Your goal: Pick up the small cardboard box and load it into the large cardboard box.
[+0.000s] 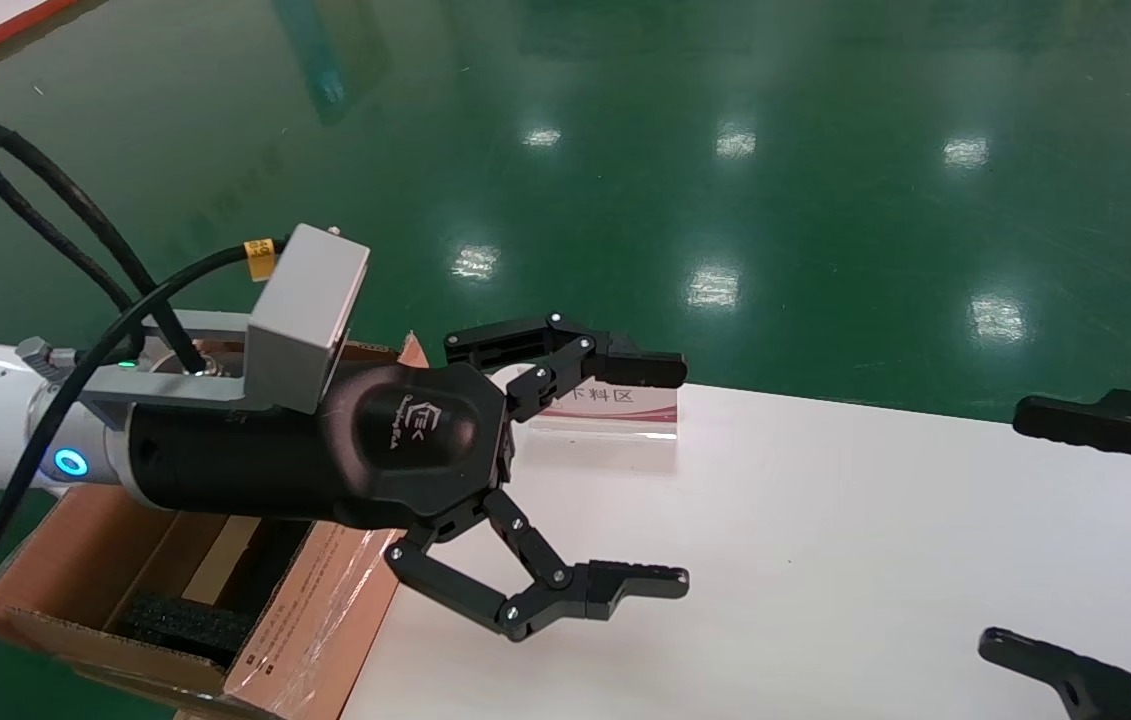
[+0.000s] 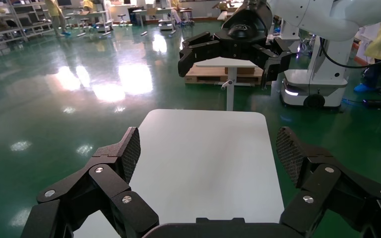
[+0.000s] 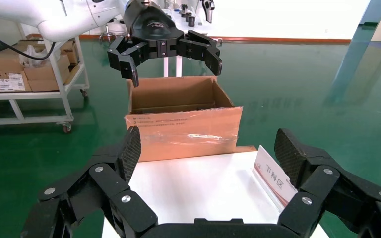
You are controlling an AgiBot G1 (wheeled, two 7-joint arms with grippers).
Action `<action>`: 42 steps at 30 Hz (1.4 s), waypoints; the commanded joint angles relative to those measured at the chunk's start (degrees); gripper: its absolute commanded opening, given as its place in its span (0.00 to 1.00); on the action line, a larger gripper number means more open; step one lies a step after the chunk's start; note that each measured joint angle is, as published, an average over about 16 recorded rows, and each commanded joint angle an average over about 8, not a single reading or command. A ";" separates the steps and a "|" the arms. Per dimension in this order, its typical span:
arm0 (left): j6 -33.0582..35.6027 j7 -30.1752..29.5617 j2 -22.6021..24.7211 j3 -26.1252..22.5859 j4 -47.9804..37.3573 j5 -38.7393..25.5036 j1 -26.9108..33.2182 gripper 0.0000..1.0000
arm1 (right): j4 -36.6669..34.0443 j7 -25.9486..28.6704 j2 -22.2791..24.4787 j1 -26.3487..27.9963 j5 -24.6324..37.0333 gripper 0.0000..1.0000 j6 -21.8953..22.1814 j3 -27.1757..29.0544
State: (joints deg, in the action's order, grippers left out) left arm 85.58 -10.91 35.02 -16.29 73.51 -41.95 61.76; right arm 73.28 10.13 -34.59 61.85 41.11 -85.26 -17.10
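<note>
My left gripper (image 1: 660, 475) hangs mid-frame in the head view over the white bench (image 1: 825, 560), fingers spread wide and holding nothing. My right gripper (image 1: 1075, 535) waits at the right edge, equally splayed. The small cardboard box shows nowhere on the bench, so I risk reaching blindly or knocking the sign (image 1: 605, 405) standing on the bench. The large cardboard box (image 1: 305, 620) sits lower left against the bench's end, flaps up, taped side shiny, black foam inside.
</note>
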 commanded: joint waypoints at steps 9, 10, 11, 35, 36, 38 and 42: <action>-0.03 -0.02 0.00 -0.04 -0.01 -0.04 0.04 1.00 | 0.00 0.00 0.00 0.00 0.00 1.00 0.00 0.00; -0.04 -0.02 0.00 -0.04 -0.01 -0.05 0.04 1.00 | 0.00 0.00 0.00 0.00 0.00 1.00 0.00 0.00; -0.04 -0.02 0.00 -0.05 -0.01 -0.05 0.04 1.00 | 0.00 0.00 0.00 0.00 0.00 1.00 0.00 0.00; -0.04 -0.02 0.00 -0.08 -0.01 -0.05 0.07 1.00 | 0.00 0.00 0.00 0.00 0.00 1.00 0.00 0.00; -0.04 -0.02 0.00 -0.08 -0.01 -0.05 0.07 1.00 | 0.00 0.00 0.00 0.00 0.00 1.00 0.00 0.00; -0.04 -0.02 0.00 -0.08 -0.01 -0.05 0.07 1.00 | 0.00 0.00 0.00 0.00 0.00 1.00 0.00 0.00; -0.04 -0.02 0.00 -0.08 -0.01 -0.05 0.07 1.00 | 0.00 0.00 0.00 0.00 0.00 1.00 0.00 0.00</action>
State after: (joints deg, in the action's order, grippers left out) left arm 85.54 -10.93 35.02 -16.37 73.50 -42.01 61.83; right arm 73.28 10.13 -34.59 61.85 41.12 -85.26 -17.10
